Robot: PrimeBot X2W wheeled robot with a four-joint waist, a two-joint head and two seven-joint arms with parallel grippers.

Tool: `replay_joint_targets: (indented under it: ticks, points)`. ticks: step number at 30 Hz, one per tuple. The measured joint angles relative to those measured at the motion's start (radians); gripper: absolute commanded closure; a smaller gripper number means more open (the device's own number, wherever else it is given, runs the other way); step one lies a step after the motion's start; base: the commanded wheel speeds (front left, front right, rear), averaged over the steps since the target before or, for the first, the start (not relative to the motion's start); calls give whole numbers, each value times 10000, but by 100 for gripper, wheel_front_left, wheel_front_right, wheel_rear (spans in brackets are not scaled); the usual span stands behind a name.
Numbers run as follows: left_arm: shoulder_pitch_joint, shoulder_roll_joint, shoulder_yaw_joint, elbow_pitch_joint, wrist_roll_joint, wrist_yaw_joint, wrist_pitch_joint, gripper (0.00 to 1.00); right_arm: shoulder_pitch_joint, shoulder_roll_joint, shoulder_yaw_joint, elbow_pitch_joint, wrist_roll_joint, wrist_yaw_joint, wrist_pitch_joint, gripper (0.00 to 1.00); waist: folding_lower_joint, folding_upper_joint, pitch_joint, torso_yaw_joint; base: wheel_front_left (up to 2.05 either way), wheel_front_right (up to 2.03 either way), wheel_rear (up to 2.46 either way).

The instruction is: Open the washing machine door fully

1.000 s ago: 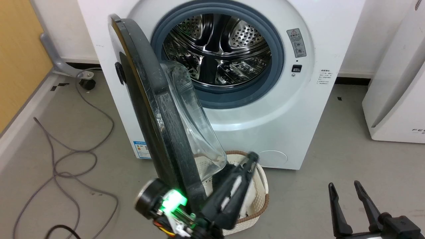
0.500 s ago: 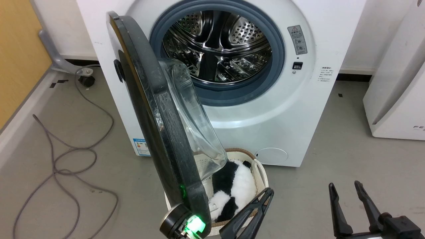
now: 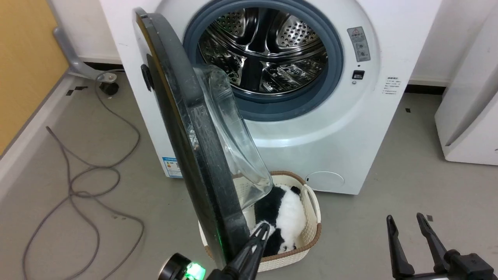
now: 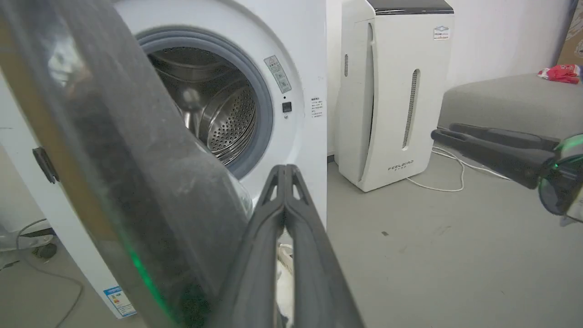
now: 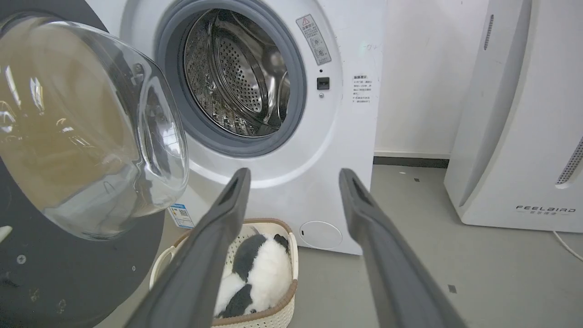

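Note:
The washing machine door stands swung out about edge-on toward me, hinged on the left, its black rim running from top left to bottom centre. Its clear glass bowl bulges toward the open steel drum. My left gripper is shut with nothing in it, just right of the door's lower rim; I cannot tell if it touches. In the left wrist view the shut fingers point past the door at the machine. My right gripper is open at the lower right, apart from the door, with its fingertips spread.
A cream basket holding a black-and-white plush toy sits on the floor under the door's glass bowl. Grey cables loop across the floor at left. A white appliance stands to the right of the machine.
My left gripper has drawn back down from beside the door's inner face toward the bottom edge. The camera has shifted slightly. The door's angle looks much the same.

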Motion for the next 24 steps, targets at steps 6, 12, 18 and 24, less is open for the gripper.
replay_joint_targets:
  ticks: [6, 12, 18, 24]
  points:
    - [5, 82, 174, 52, -63, 71, -4, 100, 0, 2, 44, 12, 2, -2, 0, 0, 0, 0, -6, 367, 0, 0, 0]
    - [175, 332, 291, -44, -86, 127, -4, 100, 2, 4, 77, 35, 2, 0, 0, 0, 0, 0, -25, 896, 0, 0, 0]
    - [532, 516, 570, -217, -219, 385, -2, 100, 5, 6, 29, 29, 2, 0, 0, 0, 0, 0, -39, 1559, 0, 0, 0]
    - [619, 696, 1152, -207, -418, 696, -2, 100, 4, 6, 50, 23, 4, -2, 0, 0, 0, 0, -16, 2260, 0, 0, 0]
